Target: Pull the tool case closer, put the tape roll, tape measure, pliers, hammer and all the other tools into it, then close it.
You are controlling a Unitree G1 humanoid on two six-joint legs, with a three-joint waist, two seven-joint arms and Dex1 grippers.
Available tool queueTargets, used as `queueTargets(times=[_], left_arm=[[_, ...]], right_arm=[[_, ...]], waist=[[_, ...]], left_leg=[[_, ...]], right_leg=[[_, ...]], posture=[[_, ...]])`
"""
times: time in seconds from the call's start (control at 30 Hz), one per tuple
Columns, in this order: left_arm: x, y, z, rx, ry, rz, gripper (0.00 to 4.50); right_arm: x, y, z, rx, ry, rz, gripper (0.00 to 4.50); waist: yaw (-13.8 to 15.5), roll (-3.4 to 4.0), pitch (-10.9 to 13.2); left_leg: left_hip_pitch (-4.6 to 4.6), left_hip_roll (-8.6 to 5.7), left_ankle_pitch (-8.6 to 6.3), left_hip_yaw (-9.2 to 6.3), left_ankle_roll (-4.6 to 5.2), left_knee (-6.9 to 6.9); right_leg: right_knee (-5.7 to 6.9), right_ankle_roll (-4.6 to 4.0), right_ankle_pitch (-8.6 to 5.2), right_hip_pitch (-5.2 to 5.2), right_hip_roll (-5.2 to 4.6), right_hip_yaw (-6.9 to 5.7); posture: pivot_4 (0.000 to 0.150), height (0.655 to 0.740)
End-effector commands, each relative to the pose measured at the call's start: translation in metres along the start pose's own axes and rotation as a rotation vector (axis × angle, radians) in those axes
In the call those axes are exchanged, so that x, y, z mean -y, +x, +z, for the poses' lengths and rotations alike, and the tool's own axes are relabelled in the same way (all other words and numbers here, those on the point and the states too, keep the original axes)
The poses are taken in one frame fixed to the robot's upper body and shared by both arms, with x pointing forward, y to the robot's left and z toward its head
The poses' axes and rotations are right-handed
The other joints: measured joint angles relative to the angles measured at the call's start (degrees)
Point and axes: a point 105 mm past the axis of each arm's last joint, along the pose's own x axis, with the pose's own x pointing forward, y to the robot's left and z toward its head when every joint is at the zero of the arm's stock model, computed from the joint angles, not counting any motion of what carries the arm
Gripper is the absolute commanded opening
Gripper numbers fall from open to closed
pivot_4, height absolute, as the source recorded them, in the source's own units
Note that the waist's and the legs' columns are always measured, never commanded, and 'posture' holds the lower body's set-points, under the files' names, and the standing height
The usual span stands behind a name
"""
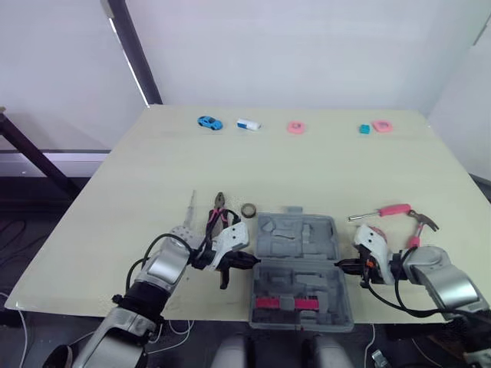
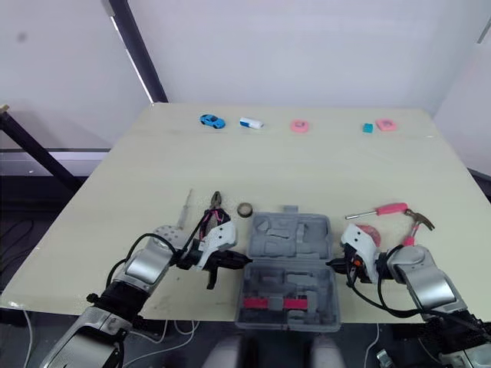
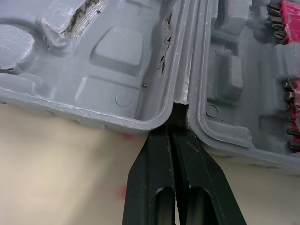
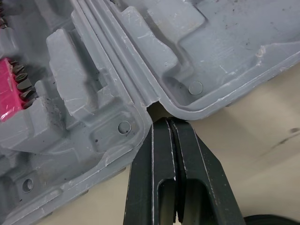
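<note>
One pale table (image 1: 307,169) fills the head view, and the grey tool case (image 1: 295,238) lies open at its lower centre, close to the near edge, lid half farther away and tray half nearer. The left end effector (image 1: 249,261) and right end effector (image 1: 341,265) flank the case at its hinge line, each with its fingers pressed together and pinching nothing. In the wrist views each tip sits in the hinge notch between the two halves. If the pull is the step in hand, it seems best done with both arms drawing evenly so the case slides straight without twisting or folding shut. The case looks near enough already that a short pull should do. The hammer (image 1: 420,224) lies at the lower right, the pliers (image 1: 218,215) just left of the lid, and the tape roll (image 1: 248,209) off its upper left corner. The tray's near edge is fully in view just above the bottom of the frame, and the tape measure is hard to make out among the things beside the right arm.
</note>
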Motion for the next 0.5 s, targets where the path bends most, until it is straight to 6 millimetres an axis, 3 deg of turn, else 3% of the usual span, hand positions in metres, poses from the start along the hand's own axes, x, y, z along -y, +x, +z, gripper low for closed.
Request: queueTargets(times=[0.03, 0.5], left_arm=[[0.0123, 0.0049, -0.0040, -0.015, -0.002, -0.061, 0.11], [0.0204, 0.0064, -0.0045, -0.014, -0.004, -0.091, 0.11]], right_arm=[[-0.0133, 0.0038, 0.0017, 0.017, 0.016, 0.039, 0.00], [-0.0230, 0.0029, -0.0055, 0.010, 0.056, 0.036, 0.00]], waist=[[0.03, 0.00, 0.00], [0.07, -0.04, -0.03]], left_leg=[[0.00, 0.00, 0.00, 0.00, 0.00, 0.00], [0.00, 0.00, 0.00, 0.00, 0.00, 0.01]], right_leg=[[0.00, 0.00, 0.00, 0.00, 0.00, 0.00], [-0.01, 0.00, 0.00, 0.01, 0.01, 0.00]], posture=[[0.150, 0.7400], [0.150, 0.7400]])
